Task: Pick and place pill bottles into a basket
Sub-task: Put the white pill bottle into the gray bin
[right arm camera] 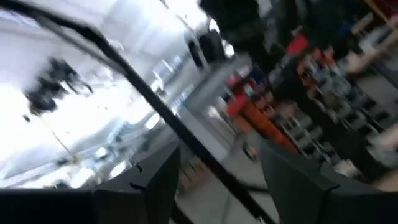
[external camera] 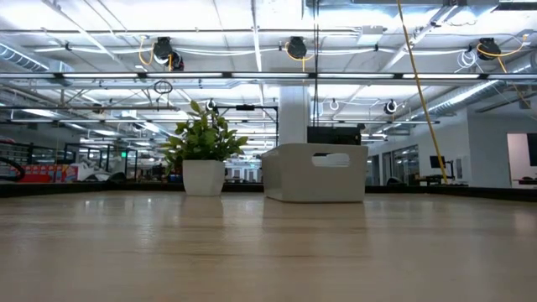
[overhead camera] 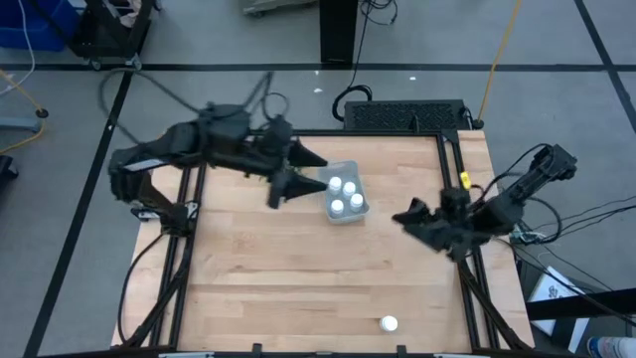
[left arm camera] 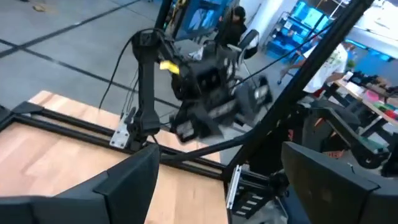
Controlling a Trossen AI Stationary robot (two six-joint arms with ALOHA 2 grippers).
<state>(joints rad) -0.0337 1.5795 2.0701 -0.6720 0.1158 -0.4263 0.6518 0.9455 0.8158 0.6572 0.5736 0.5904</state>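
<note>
We see a pale wooden surface framed by dark metal rails along its edges. Most of the middle and near part of the wood lies bare, so there is wide free room there.

The basket, a small translucent pale bin with rounded corners, sits toward the far middle of the surface. Four pill bottles stand inside it as small white round caps, close together. A fifth bottle stands alone near the front edge, well apart from the basket and from both arms.

The left claw hangs just beside the basket's left side, above the wood. Its dark fingers stand wide apart with nothing between them. The right claw sits at the right side of the surface, near the right rail and apart from the basket. Its fingers stand partly apart, and nothing shows between them.

In the low view a green leafy plant in a white pot stands beside the basket at the far edge, both upright, with smooth wood stretching toward us. Cables trail over the grey floor around the frame. Beyond the far edge, a dark textured box stands raised above table height.
</note>
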